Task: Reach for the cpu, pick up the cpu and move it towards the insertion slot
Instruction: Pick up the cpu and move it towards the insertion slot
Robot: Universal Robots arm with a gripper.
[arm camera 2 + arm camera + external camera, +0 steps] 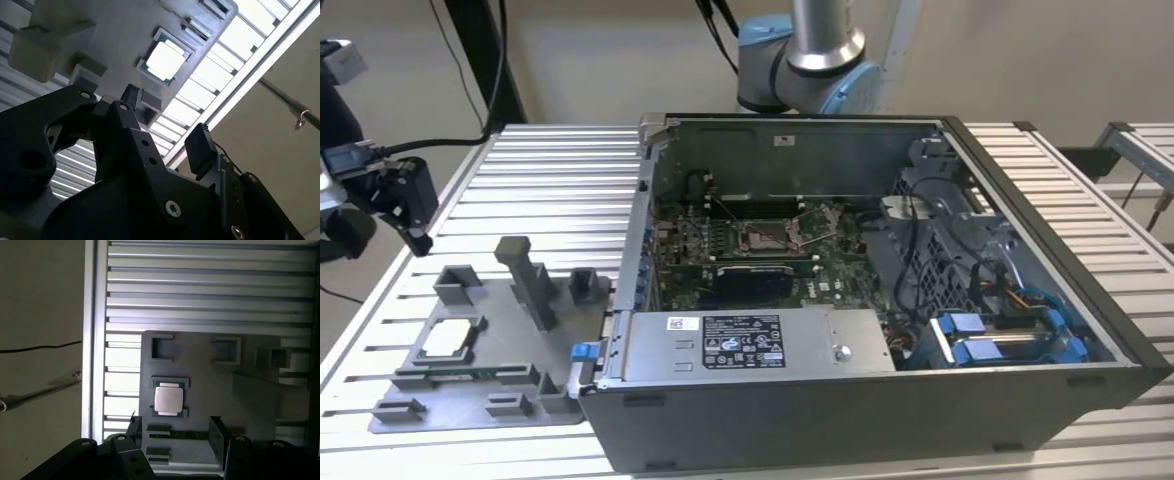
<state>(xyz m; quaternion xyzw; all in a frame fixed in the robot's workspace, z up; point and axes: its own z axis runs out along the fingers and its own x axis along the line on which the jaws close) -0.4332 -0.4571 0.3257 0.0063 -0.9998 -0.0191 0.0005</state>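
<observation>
The cpu (pixel 447 340) is a small pale square chip lying flat in a pocket of the grey fixture plate (pixel 480 405), at the exterior view's left beside the computer case. Both wrist views look at it from a distance, as the cpu (pixel 168 399) and the cpu (pixel 165 60). My gripper (pixel 411 225) hangs in the air beyond the plate, well apart from the chip. Its black fingers (pixel 217 432) stand open with nothing between them. The insertion slot (pixel 767 238), a shiny metal-framed socket, sits on the green board inside the case.
The open computer case (pixel 881 400) takes up the middle of the slatted metal table (pixel 547 190). Grey upright blocks (pixel 527 280) rise from the fixture plate close to the chip. A black rectangular recess (pixel 750 283) lies just in front of the socket. The arm's base (pixel 801 60) stands behind the case.
</observation>
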